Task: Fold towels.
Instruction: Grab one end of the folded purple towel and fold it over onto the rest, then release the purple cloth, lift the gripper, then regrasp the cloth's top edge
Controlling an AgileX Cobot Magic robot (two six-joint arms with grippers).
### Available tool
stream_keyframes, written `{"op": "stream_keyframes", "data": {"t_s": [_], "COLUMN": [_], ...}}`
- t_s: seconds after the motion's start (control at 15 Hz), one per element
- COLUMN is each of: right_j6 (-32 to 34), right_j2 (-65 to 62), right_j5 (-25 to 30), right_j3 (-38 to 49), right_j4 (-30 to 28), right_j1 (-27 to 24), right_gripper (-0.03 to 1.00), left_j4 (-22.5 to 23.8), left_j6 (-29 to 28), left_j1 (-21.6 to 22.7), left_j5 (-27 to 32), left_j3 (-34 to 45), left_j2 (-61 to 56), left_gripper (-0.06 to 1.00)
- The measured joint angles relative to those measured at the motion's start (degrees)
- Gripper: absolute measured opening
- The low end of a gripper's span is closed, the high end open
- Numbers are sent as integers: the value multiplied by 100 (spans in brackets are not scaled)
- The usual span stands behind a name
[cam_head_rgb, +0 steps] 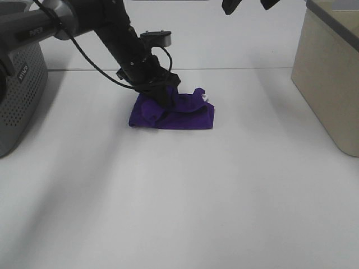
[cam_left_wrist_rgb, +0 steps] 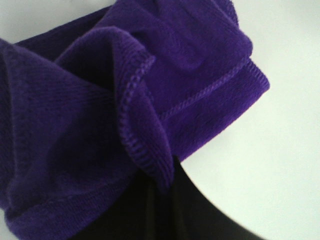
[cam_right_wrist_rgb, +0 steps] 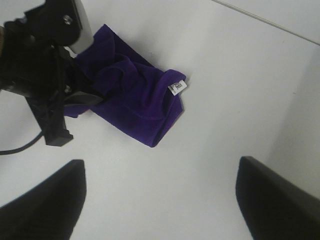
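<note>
The deep purple towel [cam_head_rgb: 175, 113] lies bunched and partly doubled over on the white table [cam_head_rgb: 179, 196], with its small white tag [cam_head_rgb: 205, 98] at its far right corner. My left gripper [cam_head_rgb: 162, 94] reaches down onto the towel's left rear part and is shut on a fold of it. In the left wrist view the stitched hem of the towel [cam_left_wrist_rgb: 150, 100] drapes over a black finger [cam_left_wrist_rgb: 172, 210]. My right gripper [cam_head_rgb: 249, 5] hangs open and empty high above, behind the towel. The right wrist view shows the towel [cam_right_wrist_rgb: 135, 100], its tag [cam_right_wrist_rgb: 177, 87] and the open right gripper [cam_right_wrist_rgb: 160, 165].
A grey perforated basket [cam_head_rgb: 19, 95] stands at the left edge of the table. A beige basket [cam_head_rgb: 331, 78] stands at the right edge. The table's rear edge [cam_head_rgb: 252, 68] runs just behind the towel. The left arm's cable [cam_head_rgb: 90, 59] hangs beside its wrist.
</note>
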Motion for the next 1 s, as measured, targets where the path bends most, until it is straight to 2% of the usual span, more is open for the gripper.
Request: {"op": "stream_keyframes", "data": {"t_s": [0.13, 0.2, 0.27, 0.33, 0.4, 0.47, 0.53, 0.6, 0.73, 1.0], "right_j6": [103, 132, 138, 138, 138, 138, 143, 143, 143, 143], "right_j2": [-115, -143, -183, -201, -229, -229, -246, -264, -315, -327], "right_j5": [6, 6, 6, 6, 6, 6, 6, 6, 6, 6], "right_j3": [0, 0, 0, 0, 0, 0, 0, 0, 0, 0], "right_j4": [0, 0, 11, 80, 206, 269, 355, 447, 476, 476], "right_j1": [0, 0, 0, 0, 0, 0, 0, 0, 0, 0], "right_gripper": [80, 80, 80, 80, 80, 80, 80, 80, 80, 80], "left_j4": [-6, -97, -264, -458, -791, -951, -1358, -1776, -2194, -2464], "left_j6": [-218, -264, -281, -286, -286, -286, -252, -92, 212, 676], "left_j1": [-183, -246, -298, -332, -355, -355, -367, -367, -367, -201], "left_j5": [-458, -647, -773, -917, -1146, -1283, -1484, -1593, -1576, -1484], "left_j3": [0, 0, 0, 0, 0, 0, 0, 0, 0, -103], "left_j2": [34, 34, 34, 34, 34, 34, 34, 34, 34, -252], "left_gripper": [1, 5, 13, 26, 43, 51, 62, 67, 69, 69]}}
